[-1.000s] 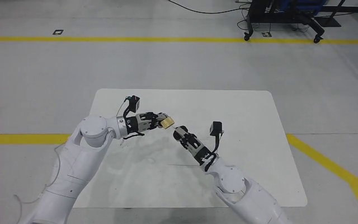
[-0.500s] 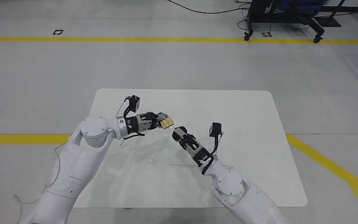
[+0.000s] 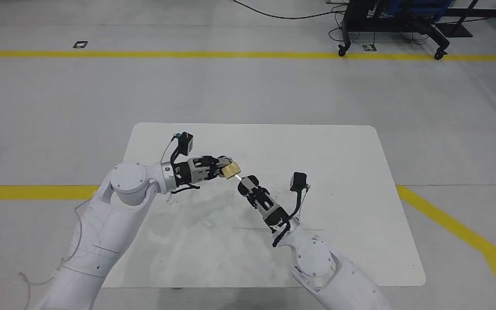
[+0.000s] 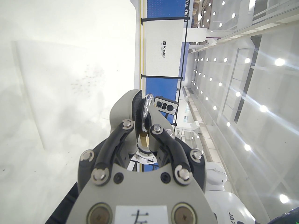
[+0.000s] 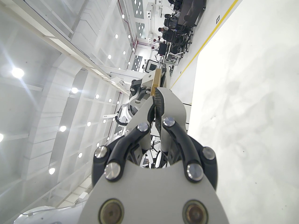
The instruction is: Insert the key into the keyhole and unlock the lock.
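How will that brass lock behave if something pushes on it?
The lock is probably stiff and heavy for its size, looking like solid brass. Held above the table by the left gripper, it may twist under a push.

A large robotics lab hall: yellow floor lines, high lit ceiling (monitor workstations behind)

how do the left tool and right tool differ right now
The left tool grips the brass-coloured metal padlock; the right tool pinches a thin metal key. The left tool points toward the robot's right, the right tool forward and left. Both are shut, tips nearly meeting above the white table.
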You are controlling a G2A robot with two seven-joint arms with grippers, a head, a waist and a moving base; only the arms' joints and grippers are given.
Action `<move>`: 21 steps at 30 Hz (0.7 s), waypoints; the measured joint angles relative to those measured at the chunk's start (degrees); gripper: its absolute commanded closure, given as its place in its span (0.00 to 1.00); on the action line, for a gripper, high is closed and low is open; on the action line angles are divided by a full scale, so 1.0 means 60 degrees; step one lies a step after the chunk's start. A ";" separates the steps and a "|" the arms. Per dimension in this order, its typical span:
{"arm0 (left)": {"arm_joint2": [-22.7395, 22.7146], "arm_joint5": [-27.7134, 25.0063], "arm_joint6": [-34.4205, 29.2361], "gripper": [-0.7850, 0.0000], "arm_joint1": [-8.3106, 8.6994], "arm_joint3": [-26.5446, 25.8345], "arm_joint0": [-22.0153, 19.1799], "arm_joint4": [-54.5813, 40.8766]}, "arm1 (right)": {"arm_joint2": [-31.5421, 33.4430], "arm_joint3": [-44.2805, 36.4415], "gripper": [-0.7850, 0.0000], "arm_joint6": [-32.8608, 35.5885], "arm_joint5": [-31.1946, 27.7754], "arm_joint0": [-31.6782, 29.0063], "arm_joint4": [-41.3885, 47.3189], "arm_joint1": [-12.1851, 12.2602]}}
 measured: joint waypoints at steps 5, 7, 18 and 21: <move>0.0023 0.0051 -0.0038 1.00 0.0001 0.0027 -0.0026 0.0076 | 0.0001 0.0098 1.00 -0.0026 0.0065 0.0101 0.0051 -0.0097; 0.0021 0.0040 -0.0040 1.00 -0.0002 0.0036 -0.0033 0.0057 | 0.0009 0.0116 1.00 -0.0048 0.0081 0.0111 -0.0001 -0.0130; 0.0020 -0.0017 0.0010 1.00 -0.0008 0.0040 -0.0046 0.0149 | -0.0293 0.0228 1.00 -0.1550 0.0269 0.0135 -0.1285 -0.0424; 0.0006 -0.0007 0.0082 1.00 -0.0010 0.0032 -0.0034 0.0148 | -0.0405 0.0258 1.00 -0.1800 0.0338 0.0147 -0.1506 -0.0512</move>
